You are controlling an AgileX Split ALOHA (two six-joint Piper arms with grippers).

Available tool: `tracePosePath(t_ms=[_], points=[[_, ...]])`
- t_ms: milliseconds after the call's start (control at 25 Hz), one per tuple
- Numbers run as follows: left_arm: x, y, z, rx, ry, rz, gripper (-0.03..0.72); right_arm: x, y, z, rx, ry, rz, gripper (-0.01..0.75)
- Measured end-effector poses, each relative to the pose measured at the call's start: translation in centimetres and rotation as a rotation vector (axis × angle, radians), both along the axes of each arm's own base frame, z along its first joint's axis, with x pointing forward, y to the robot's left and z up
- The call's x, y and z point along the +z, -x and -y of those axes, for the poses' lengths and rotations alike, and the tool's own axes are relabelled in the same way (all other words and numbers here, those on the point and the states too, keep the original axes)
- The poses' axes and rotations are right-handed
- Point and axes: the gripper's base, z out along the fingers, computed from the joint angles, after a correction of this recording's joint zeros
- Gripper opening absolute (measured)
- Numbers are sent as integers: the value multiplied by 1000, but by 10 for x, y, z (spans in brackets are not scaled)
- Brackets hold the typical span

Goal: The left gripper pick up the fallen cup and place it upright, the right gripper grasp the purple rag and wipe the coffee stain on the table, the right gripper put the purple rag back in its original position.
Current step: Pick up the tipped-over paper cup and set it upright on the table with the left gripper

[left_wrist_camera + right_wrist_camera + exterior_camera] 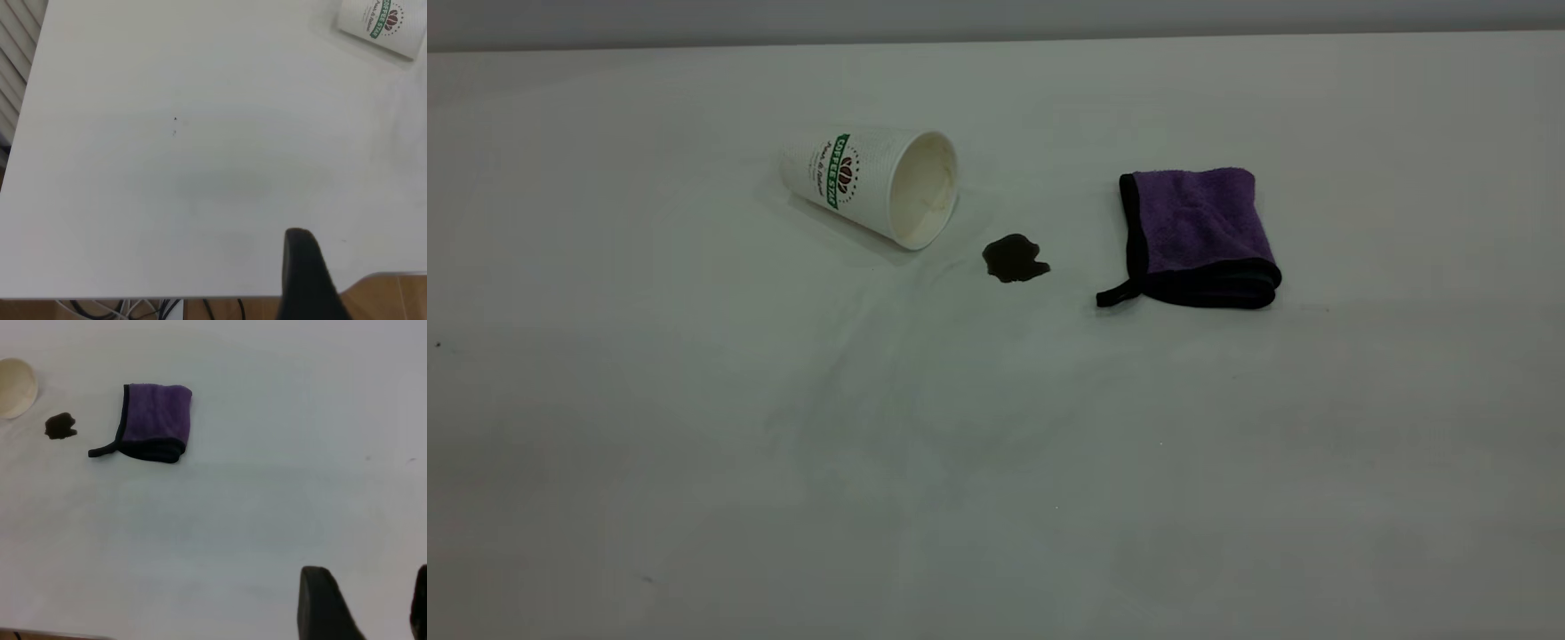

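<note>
The cup [871, 182] lies on its side on the table [996, 444], its cream mouth facing the coffee stain [1015, 259]. The purple rag [1196, 236] lies folded to the right of the stain, its black loop tail pointing at it. Neither gripper shows in the exterior view. In the left wrist view one dark finger [303, 273] of my left gripper [373, 257] shows over bare table, far from the cup [380, 23]. My right gripper [368, 577] is open and empty, far from the rag [153, 421], the stain [60, 426] and the cup [15, 387].
The table's near edge [200, 297] shows in the left wrist view, with wooden floor and cables beyond it. A wall runs along the table's far edge [996, 40].
</note>
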Motion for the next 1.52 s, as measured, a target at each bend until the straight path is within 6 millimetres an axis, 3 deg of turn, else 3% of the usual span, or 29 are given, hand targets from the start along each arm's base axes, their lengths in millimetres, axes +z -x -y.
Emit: tracePosePath(t_ms=[640,880,1160,1520], points=[[0,0,0,-1,-1,1,502,0,0,0,0,0,0,361],[10,-15,-1,-1,4,-88,566,0,0,0,0,0,0,361],[28,-76,-1,-22,38,-220,579,0,0,0,0,0,0,361],[20,-198,6,-132,154,-327,579,0,0,0,0,0,0,361]])
